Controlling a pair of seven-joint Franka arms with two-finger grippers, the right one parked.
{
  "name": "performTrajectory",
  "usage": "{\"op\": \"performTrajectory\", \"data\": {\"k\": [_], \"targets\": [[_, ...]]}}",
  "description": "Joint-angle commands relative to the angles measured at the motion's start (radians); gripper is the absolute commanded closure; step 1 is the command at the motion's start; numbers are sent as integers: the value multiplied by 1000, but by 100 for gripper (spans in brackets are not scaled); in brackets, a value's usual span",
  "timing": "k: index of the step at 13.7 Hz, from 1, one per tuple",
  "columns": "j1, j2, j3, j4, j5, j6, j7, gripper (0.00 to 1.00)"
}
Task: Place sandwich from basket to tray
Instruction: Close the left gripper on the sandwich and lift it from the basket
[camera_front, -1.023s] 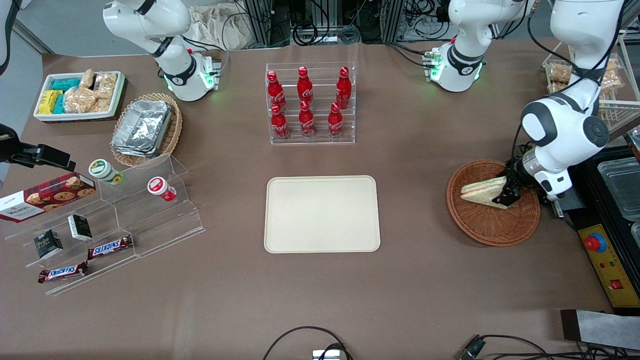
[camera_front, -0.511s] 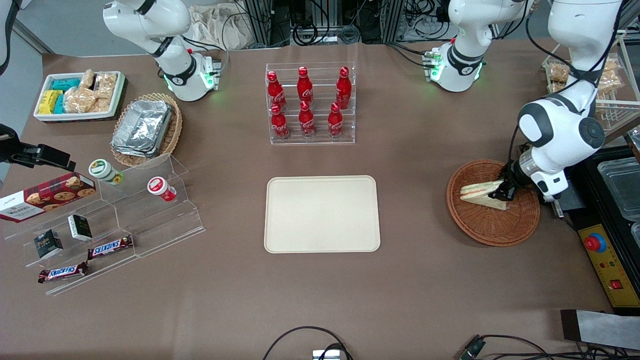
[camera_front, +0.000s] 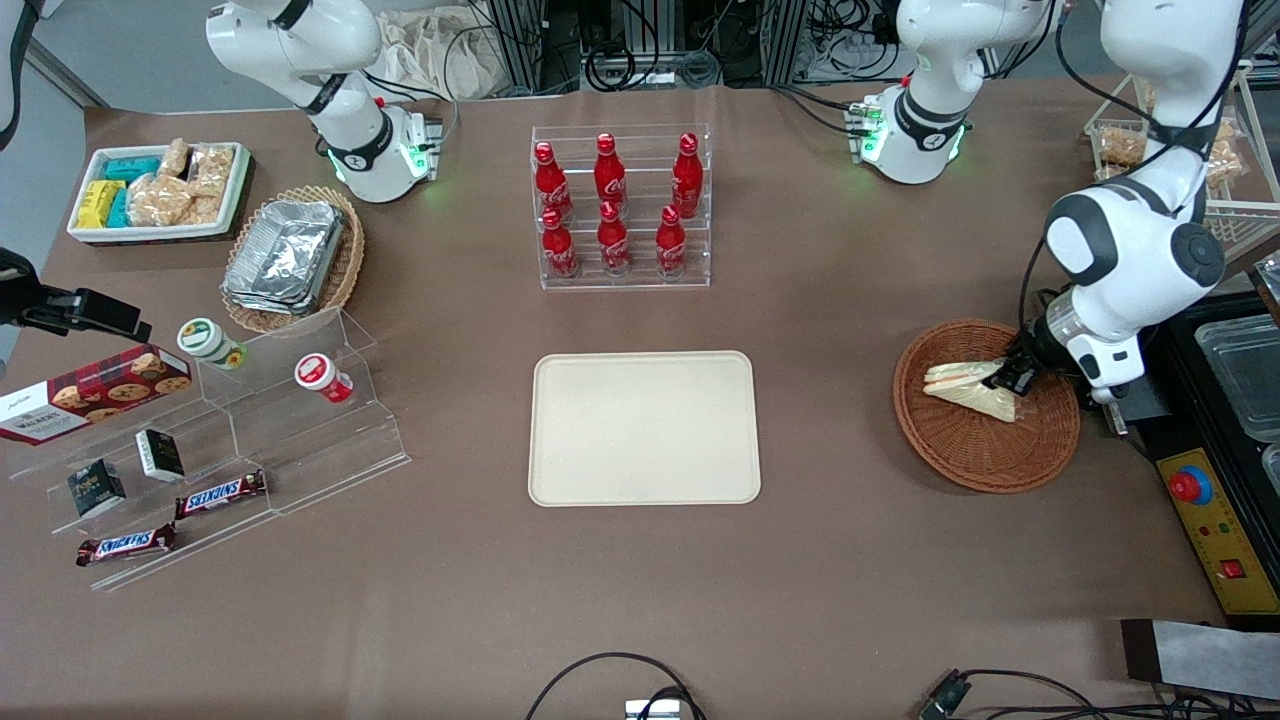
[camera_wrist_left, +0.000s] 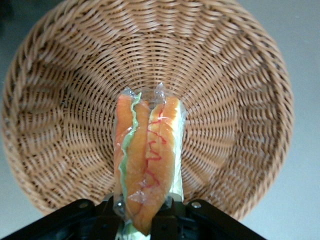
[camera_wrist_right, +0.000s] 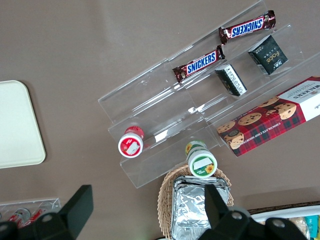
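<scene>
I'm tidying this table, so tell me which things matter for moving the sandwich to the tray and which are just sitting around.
In the job:
- sandwich, in the gripper, shut on it
- wicker basket beneath it
- beige tray, bare

Lying about:
- cola bottles in a clear rack
- Snickers bars
- cookie box
- foil containers
- bin of snacks

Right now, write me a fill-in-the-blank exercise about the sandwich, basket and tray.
1. The sandwich lies in the ____.
2. The gripper is shut on the ____.
3. The tray holds ____.
4. The rack nearest the tray holds ____ red bottles.

Missing words: basket; sandwich; nothing; six
</scene>
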Motion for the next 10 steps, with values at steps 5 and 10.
{"op": "performTrajectory", "data": {"k": [5, 10], "targets": [[-3, -122, -79, 142, 137, -290, 85, 95], [-3, -115, -233, 265, 201, -375, 111, 95]]}}
